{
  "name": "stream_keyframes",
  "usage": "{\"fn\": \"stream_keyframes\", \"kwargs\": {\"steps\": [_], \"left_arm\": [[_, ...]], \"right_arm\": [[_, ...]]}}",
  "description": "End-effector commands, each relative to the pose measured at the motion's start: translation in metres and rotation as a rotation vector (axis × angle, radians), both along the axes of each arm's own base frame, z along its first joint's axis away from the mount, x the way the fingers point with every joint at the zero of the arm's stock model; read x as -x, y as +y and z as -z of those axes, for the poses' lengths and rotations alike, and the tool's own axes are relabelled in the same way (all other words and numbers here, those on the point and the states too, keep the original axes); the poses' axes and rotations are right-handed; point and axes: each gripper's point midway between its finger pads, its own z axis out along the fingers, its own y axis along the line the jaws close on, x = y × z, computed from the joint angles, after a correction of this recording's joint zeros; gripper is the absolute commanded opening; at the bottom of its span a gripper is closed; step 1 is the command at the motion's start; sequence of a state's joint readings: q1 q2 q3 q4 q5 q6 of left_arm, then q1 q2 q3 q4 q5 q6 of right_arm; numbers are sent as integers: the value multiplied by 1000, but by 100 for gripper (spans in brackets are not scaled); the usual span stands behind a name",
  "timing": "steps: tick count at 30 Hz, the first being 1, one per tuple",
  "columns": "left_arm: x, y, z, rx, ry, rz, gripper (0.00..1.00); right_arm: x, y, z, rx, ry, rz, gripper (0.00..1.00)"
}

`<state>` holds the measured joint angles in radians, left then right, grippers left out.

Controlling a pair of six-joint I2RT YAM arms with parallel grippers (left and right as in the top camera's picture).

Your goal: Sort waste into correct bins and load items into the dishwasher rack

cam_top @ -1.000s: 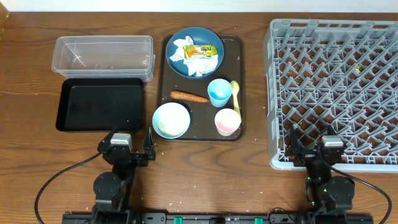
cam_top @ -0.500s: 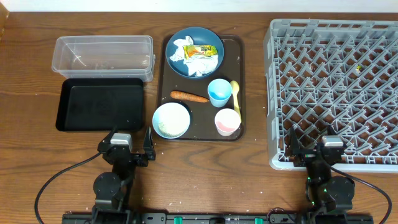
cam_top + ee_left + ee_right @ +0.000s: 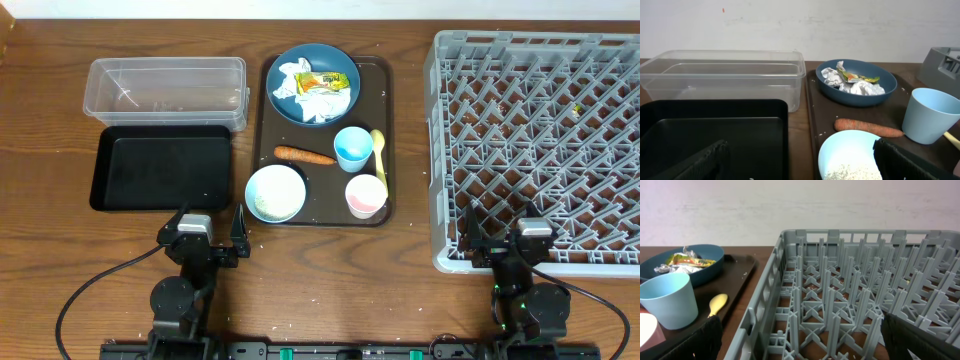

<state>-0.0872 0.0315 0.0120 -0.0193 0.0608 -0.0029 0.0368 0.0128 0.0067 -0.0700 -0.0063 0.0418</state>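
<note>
Waste all sits on the brown serving tray (image 3: 320,180), mid-table. Crumpled napkins (image 3: 325,100) and a yellow-green wrapper (image 3: 328,80) are on the dark blue plate (image 3: 345,62). The carrot (image 3: 305,155) lies loose between the plate and the pale blue bowl (image 3: 252,180). Rice (image 3: 272,203) is in the bowl.

Bins are left of the serving tray, clear tub (image 3: 100,90) behind, black tray (image 3: 160,170) in front, touching or nearly so. Neither holds any waste yet. Grey dishwasher rack (image 3: 540,140) at right has no items loaded.

Left gripper (image 3: 800,165): fingers spread wide, holding nothing, parked near the table's front edge. Right gripper (image 3: 805,342): same, wide and empty, facing the rack wall.

Judgement: sorting not begun, so first pick falls to the left arm, nearest waste and bins.
- Wrapper rests on top of the napkins, so lift it first and pinch only its raised edge.
- Carrot: come straight down, jaws across its thin axis; light blue cup (image 3: 353,148) is near its tip.
- Napkins: grab a high fold, lift slowly.
- Rice: tip the bowl over a bin, don't pinch.
- Risk: nudging the pink cup (image 3: 366,195) or yellow spoon (image 3: 379,155).
</note>
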Motion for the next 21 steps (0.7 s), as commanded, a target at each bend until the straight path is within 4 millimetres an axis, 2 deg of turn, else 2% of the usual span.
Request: {"fn": "stream_keyframes", "kwargs": {"steps": [1,21], "left_arm": [[2,0,14,-3,47,3,93],[2,0,14,-3,47,3,93]], "right_arm": [[0,2,1,-9,5,-8,99],[0,-1,1,24,2,9,99]]}}
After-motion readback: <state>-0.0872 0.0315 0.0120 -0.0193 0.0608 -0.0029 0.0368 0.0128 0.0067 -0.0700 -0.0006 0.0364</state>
